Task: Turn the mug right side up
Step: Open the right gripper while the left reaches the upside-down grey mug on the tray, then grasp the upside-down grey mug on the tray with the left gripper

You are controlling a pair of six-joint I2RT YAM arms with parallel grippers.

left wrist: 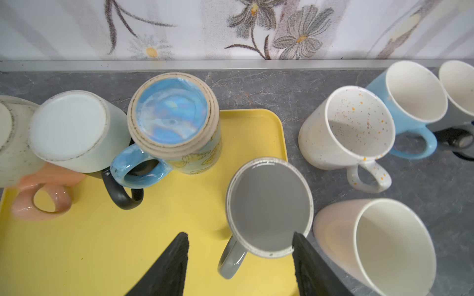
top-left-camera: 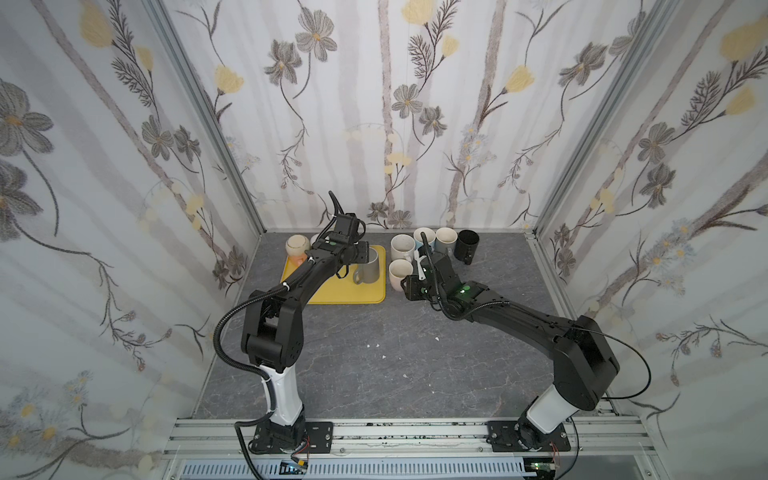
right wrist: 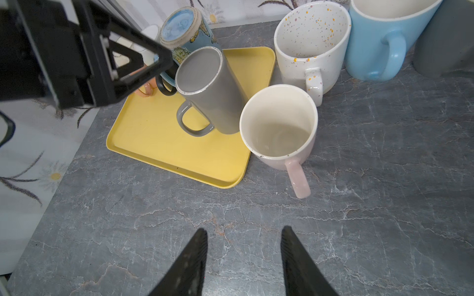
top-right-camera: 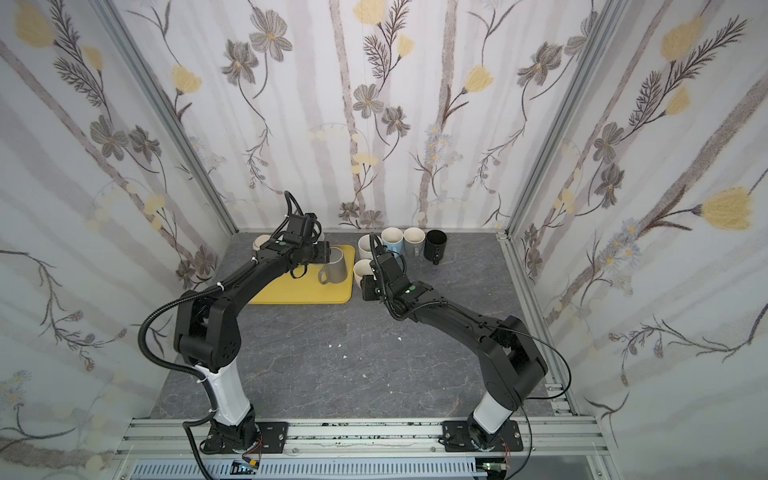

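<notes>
The left gripper (left wrist: 239,258) hangs just above the grey mug (left wrist: 269,207), its black fingers (left wrist: 177,258) spread apart with nothing between them; in the left wrist view one finger stands over the bare yellow tray (left wrist: 89,251) beside the mug's handle, and the other sits at the mug's base rim on the far side, though whether it touches the rim cannot be told. The grey mug stands upside down, flat base up, on the tray's corner nearest the right arm, handle turned toward the robot's base. Beyond the left gripper, at the back of the tray, three more mugs stand inverted and crowded together: a blue glazed mug with a yellow pattern (left wrist: 174,120), a pale mug with a black handle (left wrist: 77,130) and a peach-handled mug (left wrist: 41,194). The right gripper (right wrist: 243,258) is over bare grey marbled tabletop (right wrist: 359,205), fingers parted and empty. Just ahead of it stands an upright pale pink mug (right wrist: 278,128) beside the tray's edge, its handle pointing back toward the gripper; farther ahead are an upright white speckled mug (right wrist: 310,48) and a light blue mug (right wrist: 379,43), touching one another. In a top view a black mug (top-left-camera: 466,245) stands at the end of that row, near the back wall.
</notes>
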